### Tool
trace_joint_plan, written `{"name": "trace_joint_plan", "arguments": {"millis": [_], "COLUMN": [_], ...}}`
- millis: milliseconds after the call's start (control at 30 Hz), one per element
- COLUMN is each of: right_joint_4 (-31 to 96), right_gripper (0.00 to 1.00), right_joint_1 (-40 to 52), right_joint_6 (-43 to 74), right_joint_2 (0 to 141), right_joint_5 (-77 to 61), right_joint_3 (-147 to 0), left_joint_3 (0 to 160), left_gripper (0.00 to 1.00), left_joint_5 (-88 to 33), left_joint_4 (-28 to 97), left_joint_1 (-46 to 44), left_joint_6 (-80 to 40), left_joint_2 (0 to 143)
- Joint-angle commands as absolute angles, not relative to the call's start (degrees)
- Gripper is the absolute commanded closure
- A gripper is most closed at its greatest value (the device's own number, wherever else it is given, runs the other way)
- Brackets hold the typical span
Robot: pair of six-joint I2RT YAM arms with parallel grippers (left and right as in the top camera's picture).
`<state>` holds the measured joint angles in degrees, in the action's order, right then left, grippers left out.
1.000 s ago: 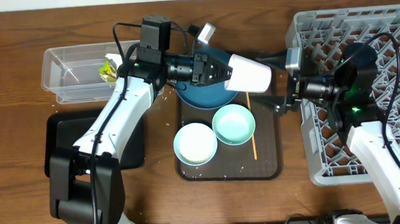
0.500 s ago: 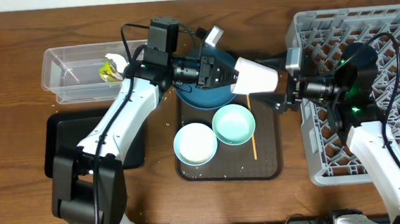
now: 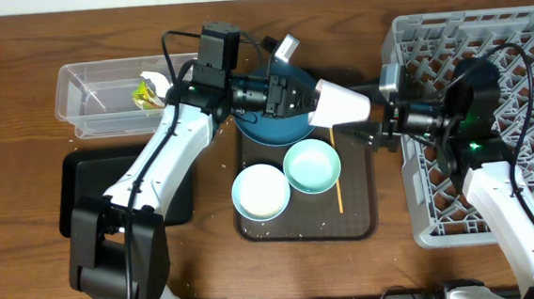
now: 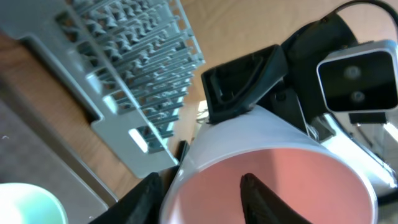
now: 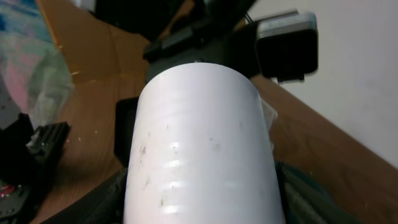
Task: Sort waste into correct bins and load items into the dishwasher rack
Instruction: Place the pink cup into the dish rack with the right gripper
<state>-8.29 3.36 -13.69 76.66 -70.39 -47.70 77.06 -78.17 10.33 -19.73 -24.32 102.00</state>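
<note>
cup | left claw parted, straddling rim | right claw around base, grip unclear

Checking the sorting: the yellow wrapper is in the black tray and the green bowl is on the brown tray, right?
No. The overhead view shows the yellow wrapper in the clear tub, not the black tray. The green bowl is on the brown tray.

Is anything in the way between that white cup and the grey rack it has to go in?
Only the right claw, whose fingers sit either side of the cup's closed end, on the rack side. Nothing else visible stands in that gap.
</note>
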Motion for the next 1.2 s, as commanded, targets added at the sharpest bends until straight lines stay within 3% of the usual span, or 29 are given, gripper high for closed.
{"name": "trace_joint_plan", "arguments": {"millis": [0,167,267,467,767,967,1167], "right_joint_4": [-5.17,1.21,3.03,15.70,43.16,51.70,58.39], "right_gripper": [0.51,0.61,0.60,0.67,0.64,0.66,0.66], "right_joint_1": [3.75,2.74,1.37,-4.51,-11.84,-19.16,-30.65], "right_joint_6": [-12.05,-6.59,-2.83,2.83,3.20,3.20,3.16], "right_joint_2": [77.28,77.25,77.23,76.27,76.31,77.82,84.60], "right_joint_5": [-64.18,-51.70,-46.02,-34.61,-12.40,-3.20,-1.43], "right_joint_3": [-48.53,-48.53,-48.56,-53.67,-74.87,-80.88,-85.14], "left_joint_3": [77.14,77.14,77.14,77.14,77.14,77.14,77.14], "left_gripper": [0.52,0.44,0.41,0.39,0.38,0.38,0.38], "left_joint_5": [-69.19,-43.86,-34.74,-33.76,-27.44,-16.10,-14.02], "left_joint_4": [12.53,24.43,30.39,39.18,43.57,45.74,46.44], "left_joint_1": [-19.94,-18.57,-17.02,-11.66,-5.39,-5.37,-5.37], "left_joint_6": [-21.39,-17.54,-17.56,-12.64,-10.07,-10.09,-10.07], "left_joint_2": [102.10,102.10,102.08,100.44,91.94,85.49,82.54]}}
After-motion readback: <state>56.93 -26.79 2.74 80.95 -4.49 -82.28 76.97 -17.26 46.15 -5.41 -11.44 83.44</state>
